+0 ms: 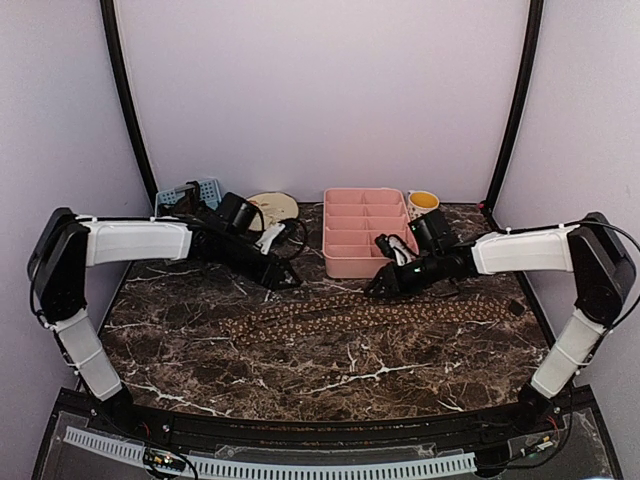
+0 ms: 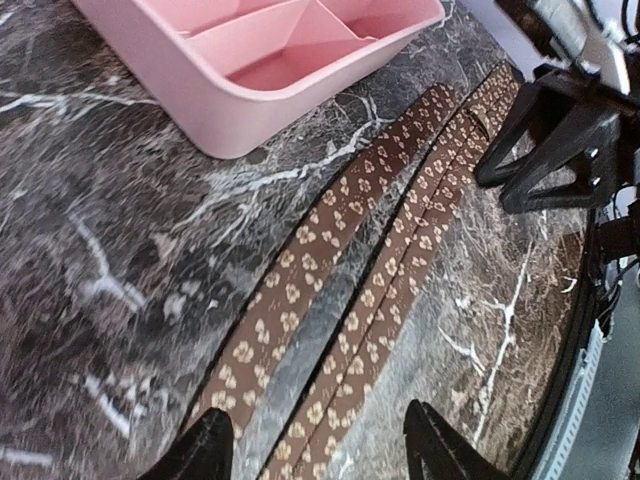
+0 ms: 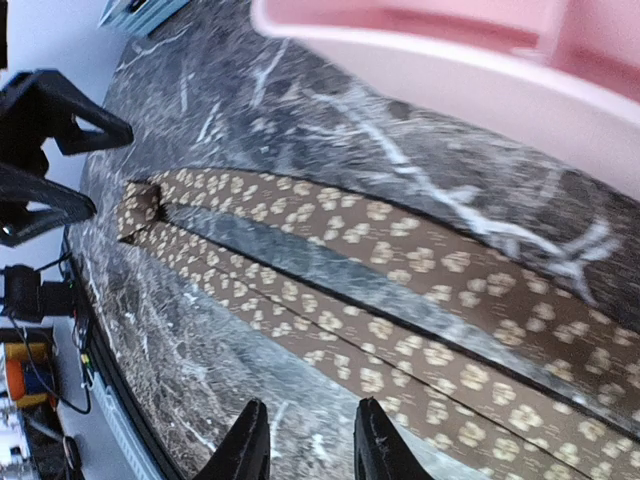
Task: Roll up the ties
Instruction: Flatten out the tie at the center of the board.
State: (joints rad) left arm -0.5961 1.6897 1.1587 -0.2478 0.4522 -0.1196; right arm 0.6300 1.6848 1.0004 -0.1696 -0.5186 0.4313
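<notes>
Status check, read from the near edge of the table (image 1: pixel 300 390) outward.

1. Task thing. The ties (image 1: pixel 380 313) lie flat across the middle of the table as two long strips side by side, running left to right. In the right wrist view the strips meet at a fold at their left end, so I cannot tell whether this is one tie doubled over or two. No part is coiled.

2. Left gripper (image 1: pixel 290 281). It hangs just beyond the left part of the strips. In its wrist view the fingers stand wide apart over the fabric, with nothing between them.

3. Right gripper (image 1: pixel 378 290). It hangs near the middle of the strips, beside the front of the pink tray (image 1: pixel 340 268). Its fingers stand a narrower gap apart and hold nothing. The tips do not touch the cloth.

4. Far side. The compartments of the tray that I can see hold no roll. A blue basket (image 1: pixel 190 193), a plate (image 1: pixel 275 208) and a yellow cup (image 1: pixel 422 201) stand along the back.

5. Progress. I judge the rolling not begun: an end must be gripped, every turn wound, and each roll finished.
</notes>
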